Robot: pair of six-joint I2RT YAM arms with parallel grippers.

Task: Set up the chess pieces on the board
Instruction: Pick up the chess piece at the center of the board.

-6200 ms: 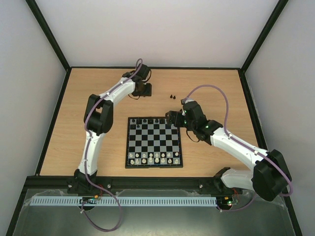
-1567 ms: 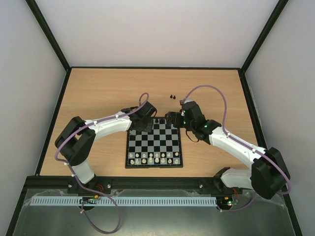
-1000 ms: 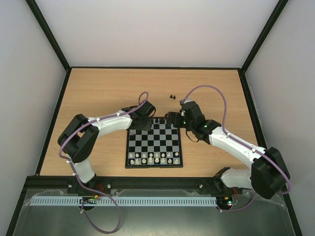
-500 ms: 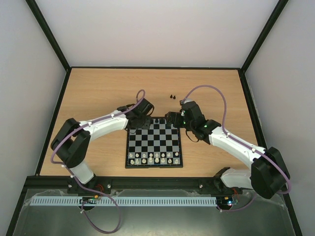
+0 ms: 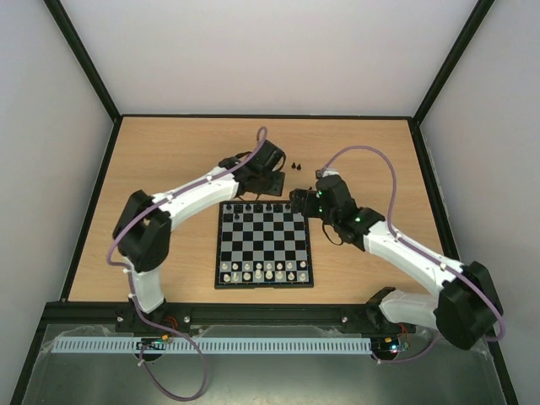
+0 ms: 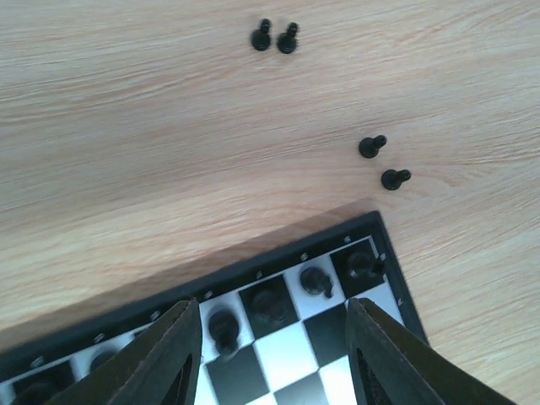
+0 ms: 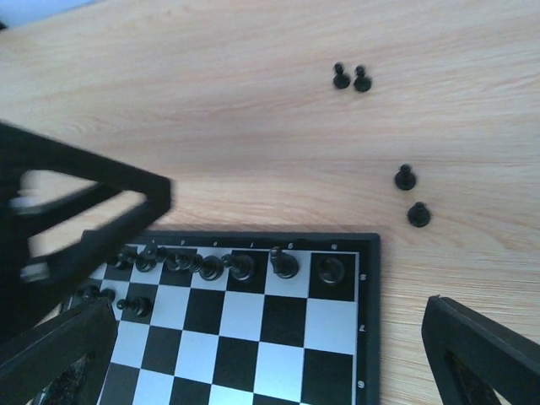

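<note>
The board (image 5: 218,245) lies mid-table. Black chess pieces (image 7: 240,267) fill most of its far row, and some stand in the second row at the left (image 7: 135,306). Two pairs of loose black pawns lie on the wood beyond the board's far right corner, one pair further off (image 6: 274,37) and one closer (image 6: 384,162). My left gripper (image 6: 272,329) hovers open over that corner with nothing between its fingers (image 6: 173,359). My right gripper (image 7: 268,337) is wide open above the far right squares, empty. From above, the left gripper (image 5: 272,180) is just past the far edge and the right gripper (image 5: 297,201) is at the corner.
Pale chess pieces (image 5: 261,270) stand in the board's two near rows. The left gripper shows as a blurred black shape (image 7: 76,211) at the left of the right wrist view. The two grippers are close together. Black rails edge the wooden table (image 5: 169,152).
My left gripper has opened, left the far row's left part and swung away toward the far right, past the board's edge. The right arm has barely moved.
</note>
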